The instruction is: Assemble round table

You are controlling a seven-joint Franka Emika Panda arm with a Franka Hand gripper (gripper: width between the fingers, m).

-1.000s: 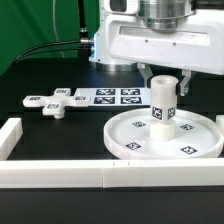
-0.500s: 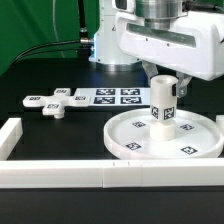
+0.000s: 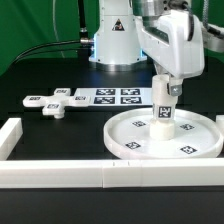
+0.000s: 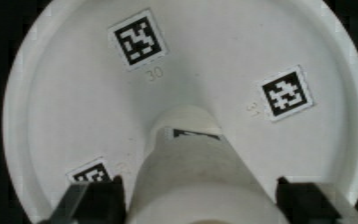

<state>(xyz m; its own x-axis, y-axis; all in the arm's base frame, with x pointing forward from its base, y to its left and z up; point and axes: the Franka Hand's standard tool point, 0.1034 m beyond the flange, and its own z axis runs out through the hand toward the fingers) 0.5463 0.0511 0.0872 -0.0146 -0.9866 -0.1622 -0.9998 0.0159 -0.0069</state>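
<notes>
Long wall bar (image 3: 100, 176) across the near edge. Just behind, rimmed disc (image 3: 200, 138), cylinder (image 3: 163, 105) upright on its hub. Gripper (image 4: 199, 198) closed, 2 fingers (image 4: 91, 196) clamping the cylinder's sides. Beyond, across open tabletop (image 3: 60, 125), cross-shaped piece (image 3: 55, 102) beside marker board (image 3: 115, 97).

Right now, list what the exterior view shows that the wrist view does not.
Exterior only: the cross-shaped piece, the marker board and the wall bars. Wrist only: both fingertips plainly, flanking the cylinder; whether they clamp it is unclear. Both: the cylinder standing at the centre of the disc, and the disc's square tags.
</notes>
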